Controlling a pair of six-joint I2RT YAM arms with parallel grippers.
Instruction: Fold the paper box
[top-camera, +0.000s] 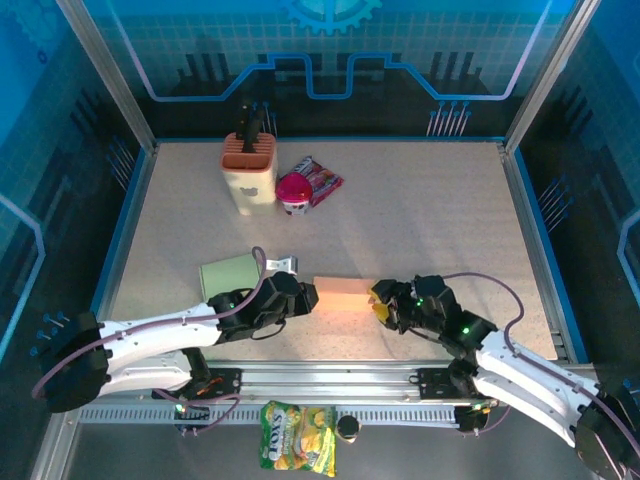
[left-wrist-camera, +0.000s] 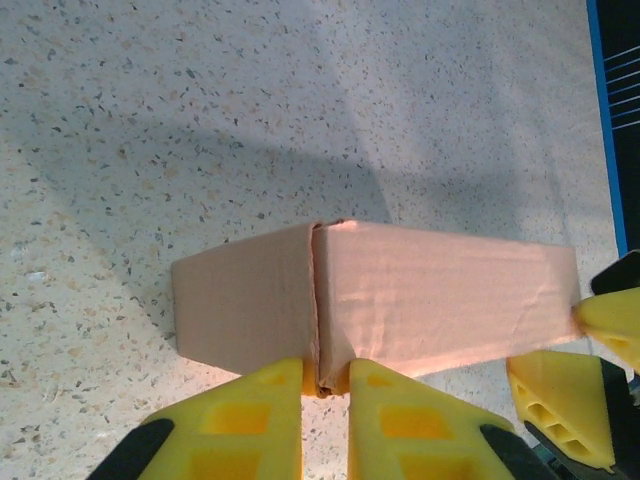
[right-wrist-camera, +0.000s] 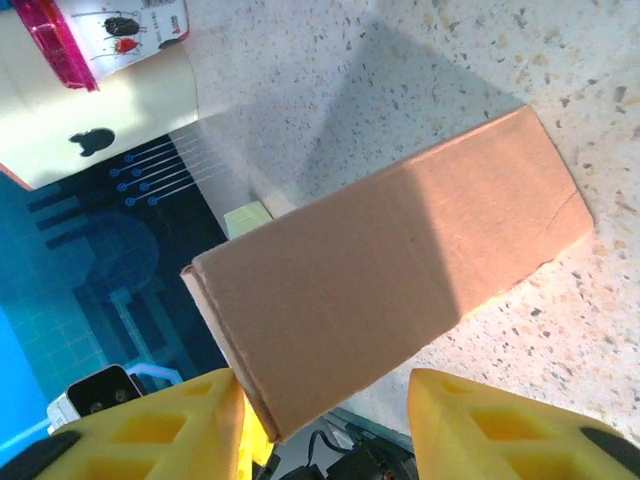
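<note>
Lettering on the snack bag (top-camera: 297, 447) is too small to read surely. The paper box (top-camera: 340, 296) is held above the table between both arms. The left wrist view shows its seam, pinched narrowly by the left gripper (left-wrist-camera: 325, 385), while the right gripper (right-wrist-camera: 325, 420) straddles the other end, fingers wide.
</note>
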